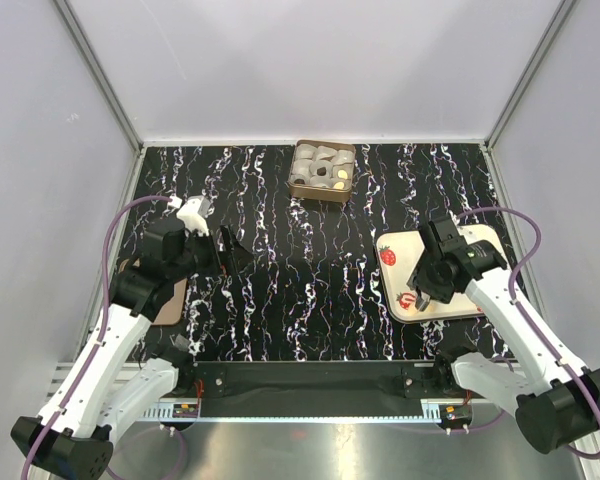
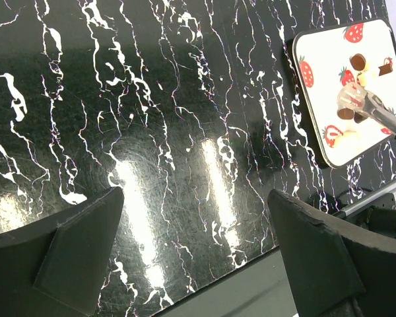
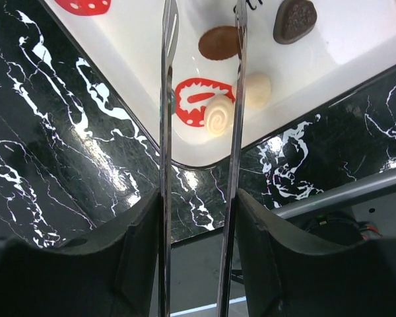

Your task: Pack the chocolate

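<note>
Several chocolates lie on the white strawberry-print tray (image 1: 405,262). In the right wrist view I see a brown oval one (image 3: 218,42), a dark heart-shaped one (image 3: 294,18), a cream swirl (image 3: 218,115) and a cream round one (image 3: 257,89). My right gripper (image 3: 198,198) is shut on metal tongs (image 3: 165,132). The tong arms stand apart over the tray (image 3: 356,46), their tips near the brown oval, holding nothing. My left gripper (image 2: 195,198) is open and empty above the black marble table, far from the tray (image 2: 323,59).
A brown box (image 1: 322,172) with white paper cups, a few holding chocolates, stands at the back centre. A brown cardboard piece (image 1: 170,300) lies under the left arm. The table's front edge and metal rail run nearer the arm bases than both grippers.
</note>
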Available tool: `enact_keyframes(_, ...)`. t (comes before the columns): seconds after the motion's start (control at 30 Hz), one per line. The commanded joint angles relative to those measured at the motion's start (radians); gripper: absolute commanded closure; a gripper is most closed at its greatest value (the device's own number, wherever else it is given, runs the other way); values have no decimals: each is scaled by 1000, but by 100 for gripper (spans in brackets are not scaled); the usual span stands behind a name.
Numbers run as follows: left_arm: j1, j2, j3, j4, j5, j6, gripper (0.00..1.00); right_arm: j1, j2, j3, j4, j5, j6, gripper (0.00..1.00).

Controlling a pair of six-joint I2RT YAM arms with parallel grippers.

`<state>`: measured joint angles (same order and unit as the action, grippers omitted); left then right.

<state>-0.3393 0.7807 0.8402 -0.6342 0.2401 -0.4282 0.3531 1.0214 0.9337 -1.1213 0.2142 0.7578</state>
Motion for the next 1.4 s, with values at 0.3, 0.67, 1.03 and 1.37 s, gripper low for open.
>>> enact_keyframes(0.3,0,-17,-15,47,25,-11,1,0,-50,-26,-31,-13,64,46)
enact_keyframes(0.67,0,-21,-27,51,33,-21,1,0,-80,-36,-37,-73,25,50)
enact_keyframes(1.03,0,-20,-26,57,38,-29,1,1,-72,-39,-15,-75,20,54)
enact_keyframes(1.37,0,-15,-29,65,38,-30,1,-2,-58,-42,0,-55,34,55)
